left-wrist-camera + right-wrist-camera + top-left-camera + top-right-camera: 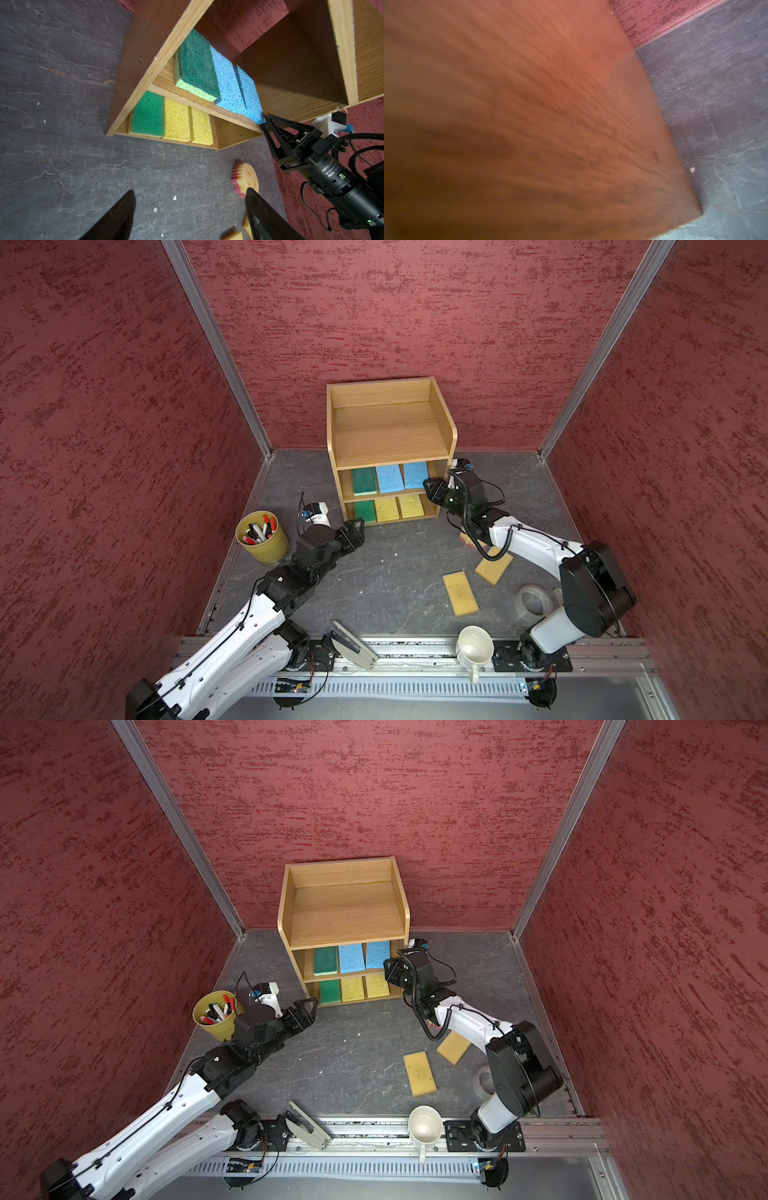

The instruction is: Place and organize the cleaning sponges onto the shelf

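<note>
the shelf [390,427] holds six sponges: one green sponge [364,481] and two blue sponges [389,479] on the middle tier, a green-and-yellow row [386,509] on the bottom, while two tan sponges [460,593] and the smiley sponge [247,178] lie on the surface [395,572]. my left claw [360,531] hangs released near the shelf's lower left corner. my right claw [428,485] seems to touch the right-hand blue sponge [415,475], though i can't tell if it's clenched.

shelf [390,435]: light wood, visible grain, matt
blue sponges [226,83]: open-pored foam, rough
yellow sponges [176,120]: coarse-pored foam
dark green sponge [195,64]: fibrous scouring face over pale foam
counter [374,580]: dark stone-look, matt, veined
walls [415,323]: red, rough plaster texture
mug [473,645]: white, smooth, glossy
</note>
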Tool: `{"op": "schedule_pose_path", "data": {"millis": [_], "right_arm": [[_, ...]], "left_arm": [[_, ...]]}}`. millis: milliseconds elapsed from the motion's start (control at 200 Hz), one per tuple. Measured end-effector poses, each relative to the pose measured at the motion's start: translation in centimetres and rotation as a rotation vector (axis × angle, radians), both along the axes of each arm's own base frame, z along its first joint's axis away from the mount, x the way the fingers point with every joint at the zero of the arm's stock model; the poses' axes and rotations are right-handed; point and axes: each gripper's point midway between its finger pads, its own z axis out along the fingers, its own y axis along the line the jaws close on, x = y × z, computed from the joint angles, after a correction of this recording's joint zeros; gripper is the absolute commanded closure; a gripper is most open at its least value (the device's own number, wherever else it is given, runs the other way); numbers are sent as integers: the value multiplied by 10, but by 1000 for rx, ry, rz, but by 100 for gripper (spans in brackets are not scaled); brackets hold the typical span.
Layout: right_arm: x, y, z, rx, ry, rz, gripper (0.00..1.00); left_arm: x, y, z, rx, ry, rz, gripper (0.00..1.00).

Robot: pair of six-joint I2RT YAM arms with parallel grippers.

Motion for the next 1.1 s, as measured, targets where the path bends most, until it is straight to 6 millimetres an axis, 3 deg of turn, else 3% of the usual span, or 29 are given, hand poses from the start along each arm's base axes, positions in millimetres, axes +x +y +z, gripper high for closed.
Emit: {"op": "schedule_pose_path", "data": {"millis": [175,336,887,1102], "right_arm": [[4,0,-4,19,10,-23,83],[6,-2,-5,32,14,-46,91],[7,-5,-2,17,2,-68,92],[7,-6,-4,-15,-10,-58,100]], "left_arm": [[0,0,0,-1,0,-2,17],[-1,0,1,-6,0,-2,17],[-1,-2,-7,-6,22,-7,17],[-1,-2,-7,-7,23,-9,17]]}}
